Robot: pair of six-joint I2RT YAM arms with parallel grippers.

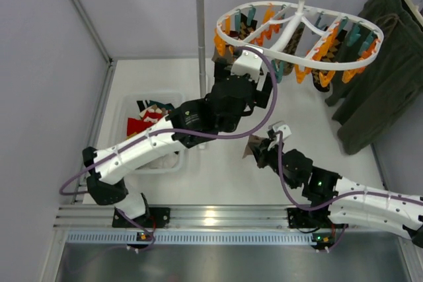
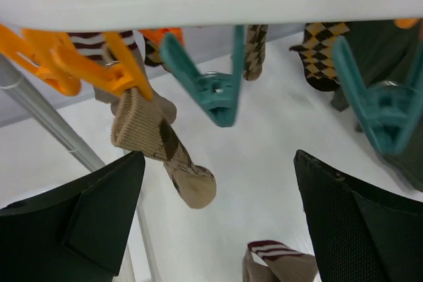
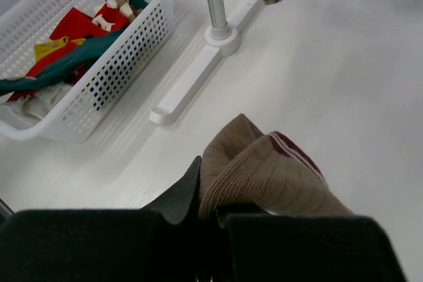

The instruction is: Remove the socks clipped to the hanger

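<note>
The socks (image 1: 324, 74) hang from clips on the white hanger (image 1: 291, 58), up on the pole (image 1: 201, 44) at the back of the table (image 1: 218, 179). One tan sock (image 2: 165, 156) with brown diamonds hangs from an orange clip (image 2: 112, 70), next to a teal clip (image 2: 215, 90). The left gripper (image 2: 218, 163) is right under it, with its fingers (image 2: 86, 222) far apart and holding nothing. The right gripper (image 3: 211, 196) is low over the table, squeezed shut on a tan striped sock (image 3: 264, 170). A white basket (image 3: 79, 123) of clothes sits to the left.

No writing, label, brand, number or sign is legible on anything in view.
</note>
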